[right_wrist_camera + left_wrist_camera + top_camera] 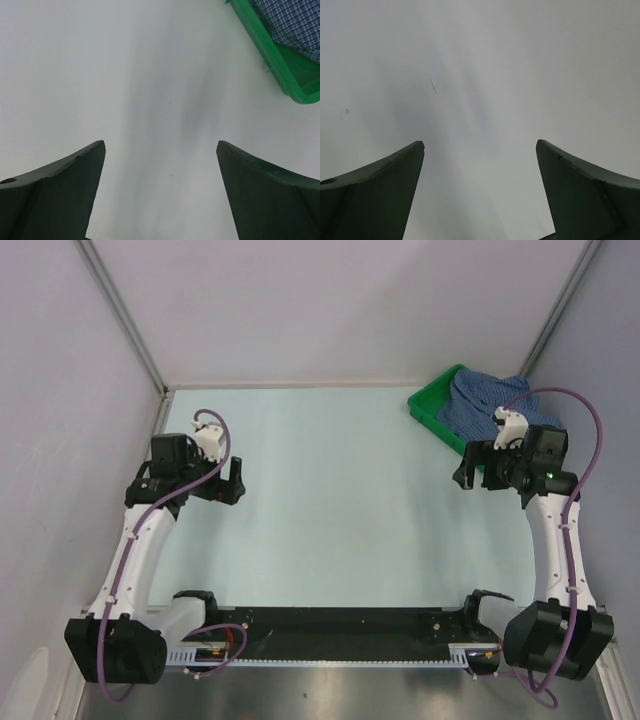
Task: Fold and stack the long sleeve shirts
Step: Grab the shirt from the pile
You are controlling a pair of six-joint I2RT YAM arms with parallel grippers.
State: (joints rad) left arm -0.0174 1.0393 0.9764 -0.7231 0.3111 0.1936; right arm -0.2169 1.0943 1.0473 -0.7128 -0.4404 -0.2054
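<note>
A blue checked long sleeve shirt [478, 402] lies crumpled in a green tray [428, 412] at the back right of the table. It also shows in the right wrist view [292, 22], top right, inside the tray [272, 57]. My right gripper [466, 476] is open and empty, hovering over bare table just in front of the tray; in its wrist view [160, 150] the jaws stand wide apart. My left gripper [234, 482] is open and empty over the table at the left; its wrist view [480, 147] shows only bare table.
The pale table [330, 490] is bounded by white walls at the back and both sides. A black rail [340, 625] with the arm bases runs along the near edge.
</note>
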